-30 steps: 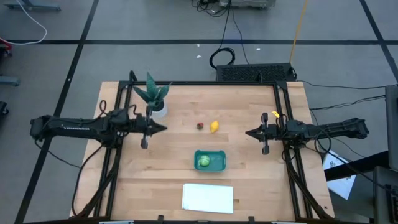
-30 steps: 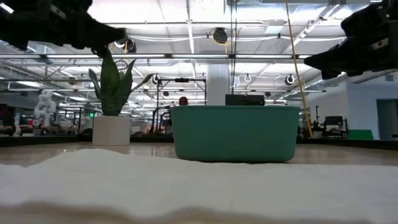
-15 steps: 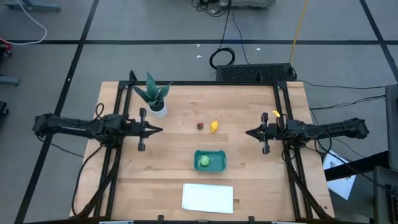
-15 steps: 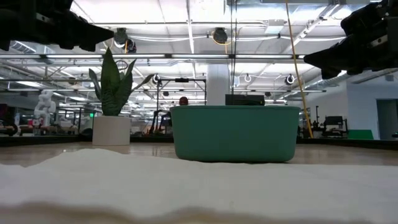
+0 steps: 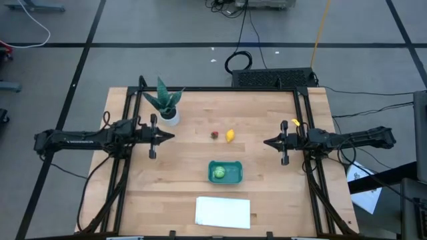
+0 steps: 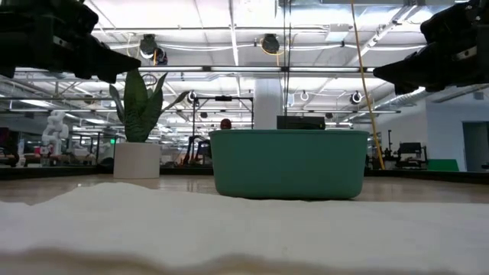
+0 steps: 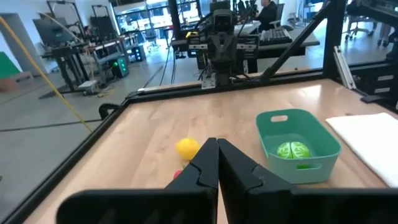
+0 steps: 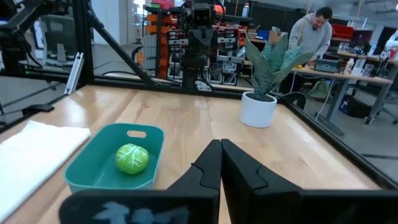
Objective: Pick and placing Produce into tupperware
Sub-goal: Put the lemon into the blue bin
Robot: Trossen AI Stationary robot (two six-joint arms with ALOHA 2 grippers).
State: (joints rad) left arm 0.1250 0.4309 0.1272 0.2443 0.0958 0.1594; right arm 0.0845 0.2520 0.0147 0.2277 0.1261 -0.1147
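One stowed: light green round toy vegetable sits in shallow teal plastic tub.
Two left: yellow lemon-like toy and small dark red piece, ahead of left gripper.
Grippers: left and right gripper both shut, empty.

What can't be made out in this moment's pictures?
- Red piece: tiny in the high view; nearly hidden behind the left gripper's fingers in the left wrist view.
- Lemon: absent from the right wrist view.
- Tub contents: low view, wall hides them.
- White sheet: low view, blurred.
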